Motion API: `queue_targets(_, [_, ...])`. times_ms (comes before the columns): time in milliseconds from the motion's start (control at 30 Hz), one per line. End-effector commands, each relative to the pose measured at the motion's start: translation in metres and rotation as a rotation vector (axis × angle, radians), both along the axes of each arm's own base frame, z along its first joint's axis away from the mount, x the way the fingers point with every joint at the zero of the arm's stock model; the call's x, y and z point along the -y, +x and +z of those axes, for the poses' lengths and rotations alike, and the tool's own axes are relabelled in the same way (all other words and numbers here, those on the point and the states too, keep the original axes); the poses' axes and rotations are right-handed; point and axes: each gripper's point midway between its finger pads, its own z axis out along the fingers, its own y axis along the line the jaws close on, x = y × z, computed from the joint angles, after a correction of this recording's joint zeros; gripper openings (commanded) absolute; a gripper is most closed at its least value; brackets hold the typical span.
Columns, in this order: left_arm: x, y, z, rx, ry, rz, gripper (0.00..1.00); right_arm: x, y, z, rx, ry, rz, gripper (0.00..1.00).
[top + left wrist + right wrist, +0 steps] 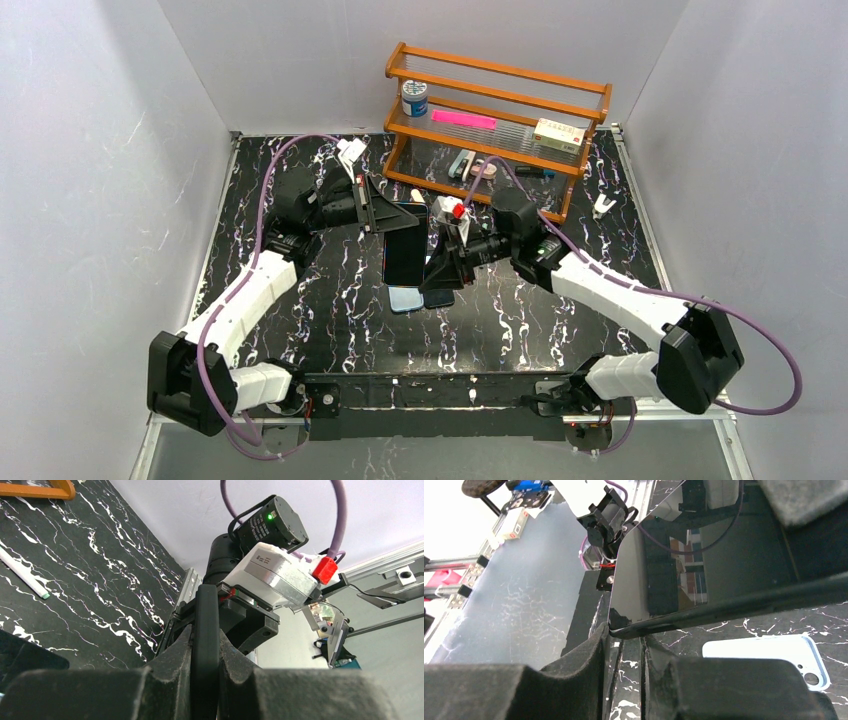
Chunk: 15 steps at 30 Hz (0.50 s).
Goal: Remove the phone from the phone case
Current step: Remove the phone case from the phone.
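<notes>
- Left gripper (385, 215) (205, 637) has its two fingers pressed together on the top end of a flat black phone with a glossy screen (405, 255) (206, 615). In the left wrist view the phone's thin dark edge runs straight out from between the pads.
- Right gripper (440, 268) (626, 642) is slightly open by the same phone at its opposite, lower end. In the right wrist view a rounded corner of the phone (664, 565) sits just at the tips of the two padded fingers.
- Between the two grippers the phone is lifted off the surface, its screen tilted and mirroring the arm parts.
- Below the phone and just beside the right gripper's fingers, a light blue plastic phone case (405, 300) (764, 655) lies flat on the table. It is apart from the phone, with its camera cut-out showing.
- Under both grippers is a black tabletop with white marble veining (540, 310) (75, 580).
- Beyond the grippers, at the far edge, stands an orange wooden rack with clear shelves (497, 70). It holds a white jar with a blue label (414, 98), a flat pink bar (463, 119) and a cream box (559, 133).
- To the far side of the right gripper, near the rack's end, a small white clip (603, 205) lies on the table.
- Plain white walls (100, 150) close in the table on three sides.
</notes>
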Motion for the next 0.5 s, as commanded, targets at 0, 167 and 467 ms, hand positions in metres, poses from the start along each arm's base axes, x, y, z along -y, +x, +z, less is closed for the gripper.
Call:
queue_targets(0, [0.002, 0.003, 0.023, -0.056, -0.048, 0.022, 0.00, -0.009, 0.008, 0.003, 0.188, 0.018, 0.080, 0.01])
queue_targets(167, [0.002, 0.005, 0.020, -0.083, -0.033, 0.024, 0.00, -0.010, 0.017, -0.007, 0.237, -0.031, 0.078, 0.01])
queue_targets(467, [-0.002, 0.000, 0.019, -0.061, -0.021, 0.055, 0.00, -0.010, 0.031, -0.006, 0.292, -0.041, -0.004, 0.01])
